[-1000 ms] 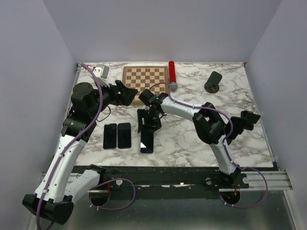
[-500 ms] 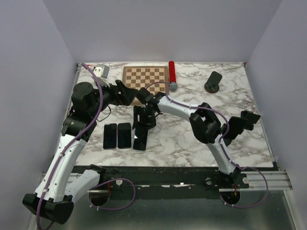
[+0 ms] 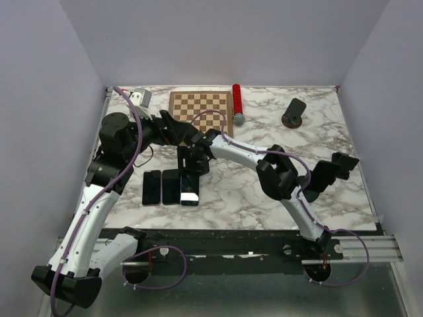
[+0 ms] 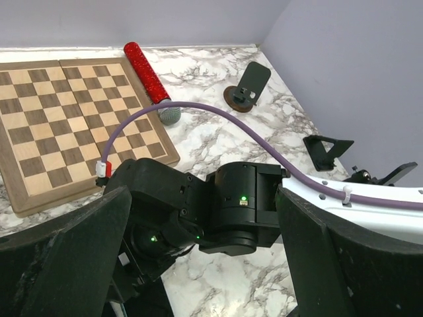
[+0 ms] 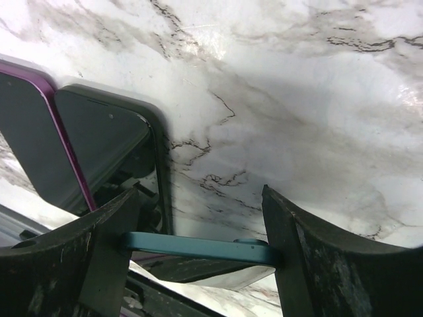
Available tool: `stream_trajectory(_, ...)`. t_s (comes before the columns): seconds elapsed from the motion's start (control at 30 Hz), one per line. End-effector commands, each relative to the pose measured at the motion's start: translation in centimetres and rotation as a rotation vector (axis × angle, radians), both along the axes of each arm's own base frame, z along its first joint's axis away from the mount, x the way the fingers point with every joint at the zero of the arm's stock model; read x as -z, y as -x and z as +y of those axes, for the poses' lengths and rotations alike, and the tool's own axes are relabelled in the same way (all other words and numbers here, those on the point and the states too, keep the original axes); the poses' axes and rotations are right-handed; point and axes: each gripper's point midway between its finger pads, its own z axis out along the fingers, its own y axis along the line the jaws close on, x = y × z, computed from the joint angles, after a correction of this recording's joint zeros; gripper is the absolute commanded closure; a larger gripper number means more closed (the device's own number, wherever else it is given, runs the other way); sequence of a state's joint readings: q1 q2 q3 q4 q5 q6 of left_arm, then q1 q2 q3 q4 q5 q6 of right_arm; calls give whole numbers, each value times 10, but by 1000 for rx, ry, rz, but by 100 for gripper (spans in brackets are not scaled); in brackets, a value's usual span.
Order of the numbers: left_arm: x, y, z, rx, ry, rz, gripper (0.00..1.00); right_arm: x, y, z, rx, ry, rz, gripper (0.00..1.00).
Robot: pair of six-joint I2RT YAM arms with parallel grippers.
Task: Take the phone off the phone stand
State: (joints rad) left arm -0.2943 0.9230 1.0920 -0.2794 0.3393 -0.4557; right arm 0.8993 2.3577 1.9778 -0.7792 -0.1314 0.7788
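right hand [image 3: 190, 175], clamped on the teal phone [image 5: 198, 249], has carried it leftward to just beside the two phones [image 3: 170, 187] lying on the tabletop [image 3: 231, 195].

Microphone [image 3: 236, 104] between chessboard [image 3: 198, 107] and phone stand [image 3: 293, 113]

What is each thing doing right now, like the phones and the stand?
Teal phone: gripped by the right tool.
Right tool: shut on the teal phone.
Left tool: open, empty.
Phone stand: upright, empty.
Purple phone: lying flat.
Dark phone: lying flat.
Chessboard: unfolded flat.
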Motion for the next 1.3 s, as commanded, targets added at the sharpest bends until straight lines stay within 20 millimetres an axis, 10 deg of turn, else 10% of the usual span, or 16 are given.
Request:
stream_trajectory(0.0, -3, 2, -3, 26, 12, -4, 1, 60, 0, -61, -11, 305, -21, 39)
stream_trajectory(0.3, -4, 2, -3, 26, 14, -7, 2, 66, 0, -61, 13, 294, -23, 29)
stream_trajectory(0.33, -3, 2, -3, 25, 13, -6, 1, 66, -1, -59, 16, 286, -26, 2)
stream_trajectory(0.6, -3, 2, -3, 24, 13, -6, 2, 51, -10, -48, 28, 246, -60, 0)
stream_trajectory(0.9, -5, -2, 11, -46, -7, -17, 1, -57, -42, -45, 67, 138, -305, 0)
stream_trajectory(1.27, -1, -8, 17, -70, 10, 2, 2, -172, -51, -153, 219, 346, -652, 0)
